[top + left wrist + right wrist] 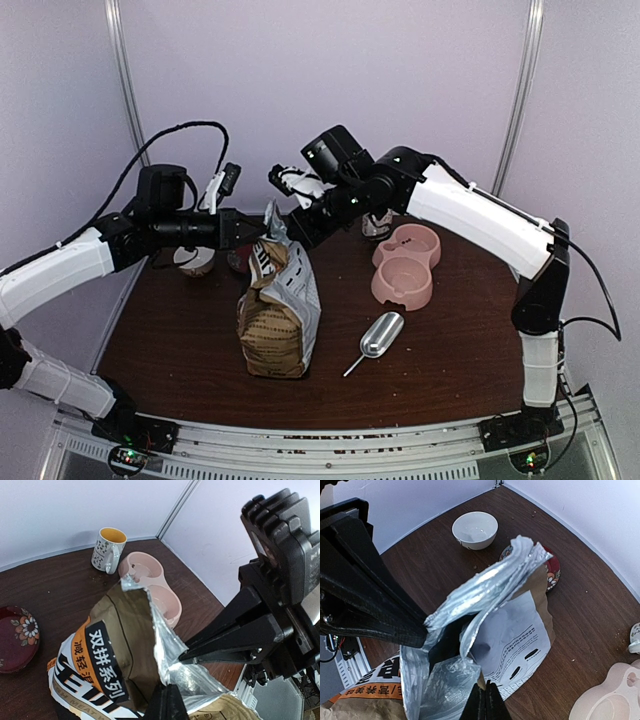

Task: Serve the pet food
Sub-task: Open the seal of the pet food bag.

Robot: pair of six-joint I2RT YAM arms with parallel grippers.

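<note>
The tall tan pet food bag point(278, 315) with an orange band stands mid-table, its foil-lined top torn open. My left gripper point(262, 228) is shut on the left side of the foil rim, and in the left wrist view point(167, 702) it pinches the foil point(172, 645). My right gripper point(296, 230) is shut on the opposite side of the rim, and in the right wrist view point(485, 705) it pinches the foil lip point(485, 587). The mouth is pulled slightly apart and dark inside, so no kibble shows. The pink double bowl point(405, 265) sits right of the bag.
A metal scoop point(380, 335) lies in front of the pink bowl. A white bowl point(195, 262) and a red floral saucer point(238, 260) sit behind-left of the bag. A patterned mug point(377, 225) stands behind the pink bowl. The table's front edge point(300, 415) is near.
</note>
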